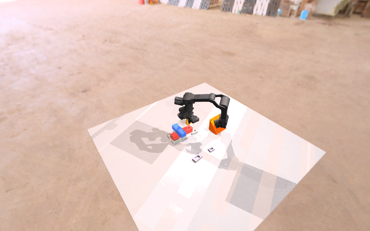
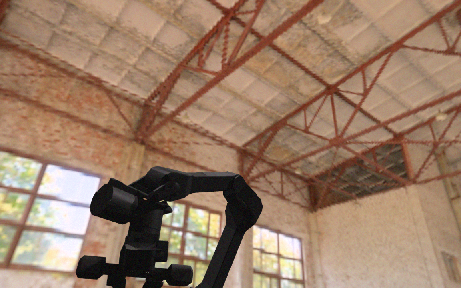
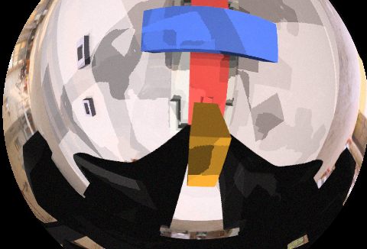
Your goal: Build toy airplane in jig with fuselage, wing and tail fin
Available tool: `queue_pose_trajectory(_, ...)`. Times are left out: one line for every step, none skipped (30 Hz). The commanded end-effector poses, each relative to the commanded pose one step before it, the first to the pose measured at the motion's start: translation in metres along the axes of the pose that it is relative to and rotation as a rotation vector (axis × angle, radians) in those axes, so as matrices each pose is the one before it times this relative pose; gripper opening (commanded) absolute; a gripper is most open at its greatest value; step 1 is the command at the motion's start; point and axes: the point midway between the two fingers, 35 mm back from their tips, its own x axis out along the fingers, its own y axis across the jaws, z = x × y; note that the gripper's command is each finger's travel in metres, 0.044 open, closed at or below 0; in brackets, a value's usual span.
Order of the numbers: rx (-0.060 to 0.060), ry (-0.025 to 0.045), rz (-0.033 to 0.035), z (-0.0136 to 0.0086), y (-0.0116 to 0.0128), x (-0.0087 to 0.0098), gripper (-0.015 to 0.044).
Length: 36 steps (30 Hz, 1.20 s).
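The red fuselage (image 1: 173, 136) (image 3: 208, 75) lies lengthwise in the pale cradle (image 1: 180, 140) (image 3: 181, 85) and looks flat. The blue wing (image 1: 178, 130) (image 3: 208, 31) lies crosswise on top of it; its tab is hidden. My gripper (image 1: 188, 120) (image 3: 203, 130) is shut on the yellow tail fin (image 1: 187, 122) (image 3: 204, 153), holding it above and just beyond the fuselage's tail end. In the wrist view the fin partly covers the tail and its socket, so the gap between them is hard to judge. In the exterior view the fingers are cut off at the bottom.
Two small lilac holders with openings, the larger (image 1: 194, 159) (image 3: 81, 63) and the smaller (image 1: 211, 151) (image 3: 92, 108), lie on the table (image 1: 157, 198) to the side of the cradle. An orange wedge (image 1: 215, 128) stands by the arm's base.
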Motion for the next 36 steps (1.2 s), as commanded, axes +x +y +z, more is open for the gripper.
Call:
queue_pose_trajectory(-0.0055,0.00839,0.00498,-0.00268,-0.00722,0.00446,0.0000)
queue_pose_trajectory(0.0000,0.00002,0.00002,-0.00015,0.00038,-0.00025,0.0026)
queue_pose_trajectory(0.0000,0.00000,0.00000,0.00006,0.00005,-0.00017,0.0052)
queue_pose_trajectory(0.0000,0.00000,0.00000,0.00004,0.00003,-0.00010,0.0065)
queue_pose_trajectory(0.0000,0.00000,0.00000,0.00000,0.00000,0.00000,0.0065)
queue_pose_trajectory(0.0000,0.00000,0.00000,-0.00010,-0.00001,0.00015,0.0065)
queue_pose_trajectory(0.0000,0.00000,0.00000,-0.00012,-0.00001,0.00020,0.0065)
queue_pose_trajectory(0.0000,0.00000,0.00000,-0.00008,-0.00001,0.00013,0.0065)
queue_pose_trajectory(0.0000,0.00000,0.00000,0.00000,0.00000,0.00000,0.0065)
queue_pose_trajectory(0.0000,0.00000,0.00000,0.00000,0.00000,0.00000,0.0065)
queue_pose_trajectory(0.0000,0.00000,0.00000,0.00000,0.00000,0.00000,0.0065)
queue_pose_trajectory(0.0000,0.00000,0.00000,0.00000,0.00000,0.00000,0.0065)
queue_pose_trajectory(0.0000,0.00000,0.00000,0.00000,0.00000,0.00000,0.0065)
queue_pose_trajectory(0.0000,0.00000,0.00000,0.00000,0.00000,0.00000,0.0065)
queue_pose_trajectory(0.0000,0.00000,0.00000,0.00000,0.00000,0.00000,0.0065)
queue_pose_trajectory(0.0000,0.00000,0.00000,0.00000,0.00000,0.00000,0.0065)
queue_pose_trajectory(0.0000,0.00000,0.00000,0.00000,0.00000,0.00000,0.0065)
queue_pose_trajectory(0.0000,0.00000,0.00000,0.00000,0.00000,0.00000,0.0065)
queue_pose_trajectory(0.0000,0.00000,0.00000,0.00000,0.00000,0.00000,0.0065)
queue_pose_trajectory(0.0000,0.00001,-0.00003,-0.00035,-0.00043,0.00020,0.0065)
queue_pose_trajectory(0.0000,0.00001,-0.00003,-0.00035,-0.00043,0.00020,0.0065)
queue_pose_trajectory(0.0000,0.00000,0.00000,0.00000,0.00000,0.00000,0.0065)
queue_pose_trajectory(0.0000,-0.00001,0.00000,0.00002,-0.00001,0.00027,0.0065)
queue_pose_trajectory(0.0000,-0.00002,0.00000,0.00005,-0.00003,0.00080,0.0065)
queue_pose_trajectory(0.0000,-0.00003,0.00000,0.00008,-0.00005,0.00133,0.0065)
queue_pose_trajectory(0.0000,-0.00004,0.00000,0.00009,-0.00006,0.00164,0.0065)
queue_pose_trajectory(0.0000,-0.00004,0.00001,0.00009,-0.00005,0.00164,0.0065)
queue_pose_trajectory(0.0000,-0.00004,0.00001,0.00008,-0.00004,0.00164,0.0065)
queue_pose_trajectory(0.0000,-0.00004,0.00002,0.00007,-0.00003,0.00163,0.0065)
queue_pose_trajectory(0.0000,-0.00004,0.00002,0.00006,-0.00003,0.00163,0.0065)
queue_pose_trajectory(0.0000,-0.00003,0.00003,0.00005,-0.00002,0.00163,0.0065)
queue_pose_trajectory(0.0000,-0.00003,0.00003,0.00004,-0.00001,0.00163,0.0065)
queue_pose_trajectory(0.0000,-0.00003,0.00004,0.00002,-0.00002,0.00162,0.0065)
queue_pose_trajectory(0.0000,-0.00003,0.00004,0.00002,-0.00001,0.00162,0.0065)
queue_pose_trajectory(0.0000,-0.00003,0.00005,0.00001,0.00000,0.00162,0.0065)
queue_pose_trajectory(0.0000,-0.00003,0.00005,0.00000,0.00000,0.00162,0.0065)
